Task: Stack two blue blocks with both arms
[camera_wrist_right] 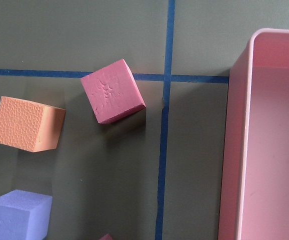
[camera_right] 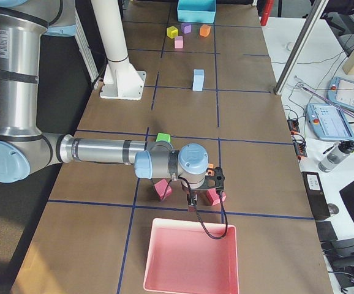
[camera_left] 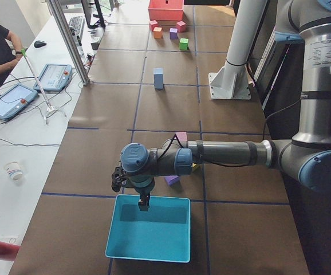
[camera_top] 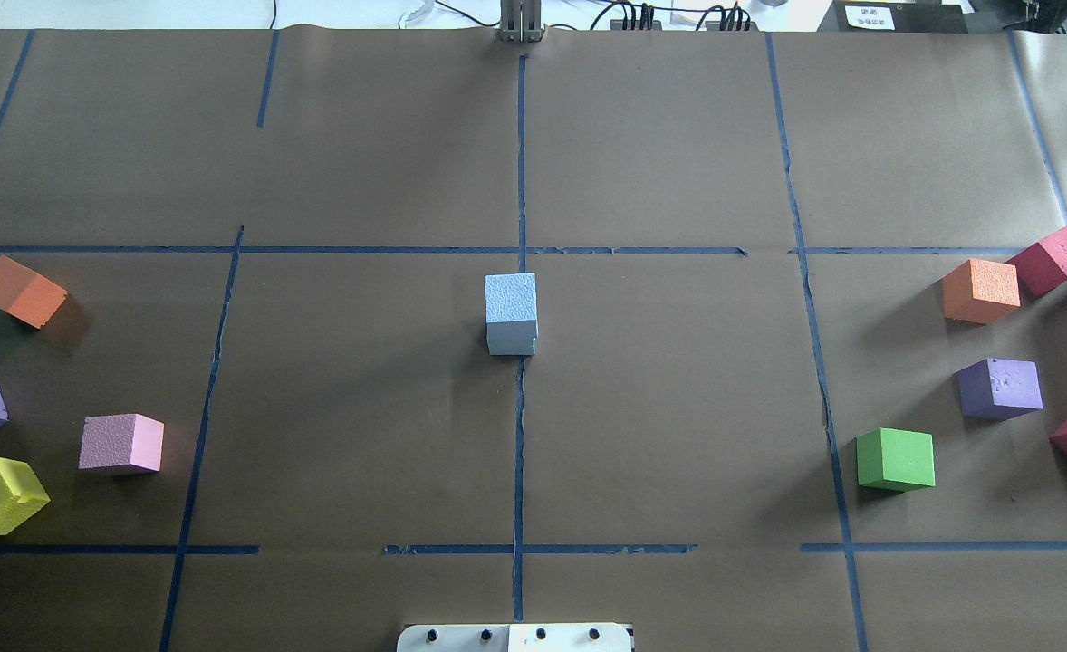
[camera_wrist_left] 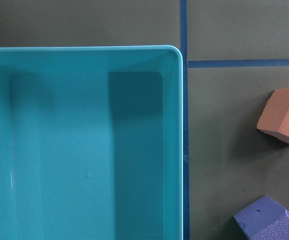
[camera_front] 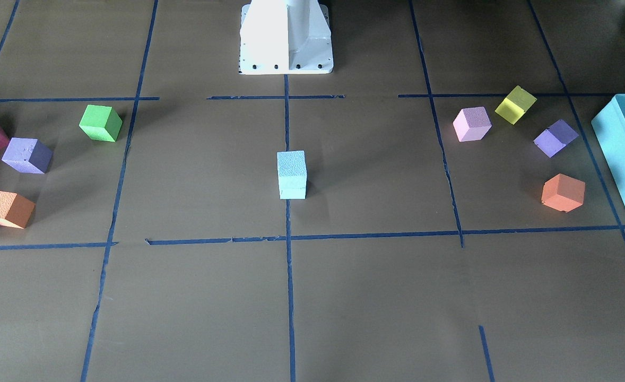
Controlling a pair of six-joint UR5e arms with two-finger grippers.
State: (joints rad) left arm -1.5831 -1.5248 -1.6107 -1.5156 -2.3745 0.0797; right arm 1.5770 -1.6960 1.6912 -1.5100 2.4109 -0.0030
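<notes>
Well apart from the left pincer [camera_left: 144, 204] and the right pincer [camera_right: 191, 201], whose opening cannot be told, the blue blocks [camera_front: 292, 174] stand stacked mid-tabletop [camera_front: 397, 297]; judged risk: a careless sweep of either pincer would topple them.

Soft, even daylight; all views in sharp focus.
Faint, soft-edged shadows are cast on the brown bench [camera_top: 678, 407], as beside the green cube [camera_top: 896, 459]. Directly beneath the left tool [camera_left: 145, 205], a darker band of shade is seen across the teal tray [camera_wrist_left: 180, 125]. The strip beyond the bench's far edge is overexposed in the overhead view.
</notes>
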